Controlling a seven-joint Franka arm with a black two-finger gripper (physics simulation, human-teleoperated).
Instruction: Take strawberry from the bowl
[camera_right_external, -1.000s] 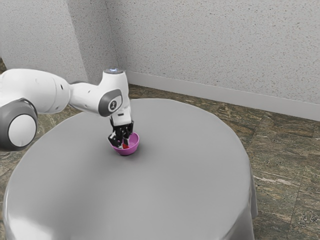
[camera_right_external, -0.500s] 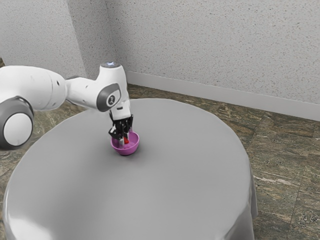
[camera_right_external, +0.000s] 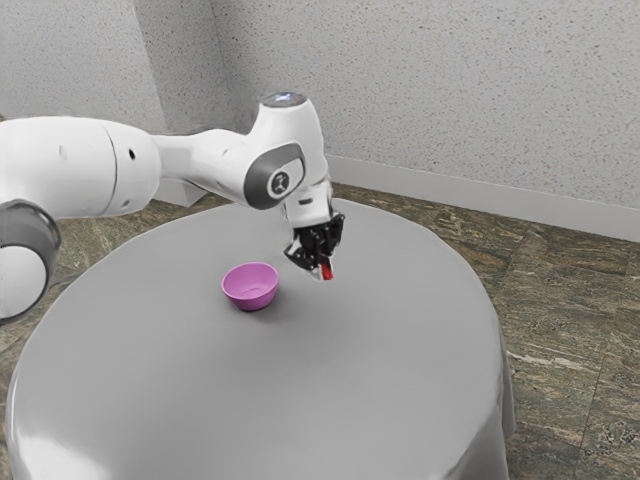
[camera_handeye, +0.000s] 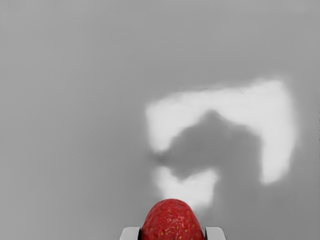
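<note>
Grey cloth (camera_right_external: 300, 400) is covering the round table, brown stone-patterned floor (camera_right_external: 560, 300) is showing around it, and a speckled wall (camera_right_external: 430, 90) is rising beyond the pink bowl (camera_right_external: 251, 292). Toward the exterior view's right from the bowl, the claw (camera_right_external: 324, 266) is pinching the strawberry (camera_handeye: 172, 222) (bright red, that one) between its fingertips. The white arm (camera_right_external: 200, 165) is holding its hand downward, slightly tilted.
</note>
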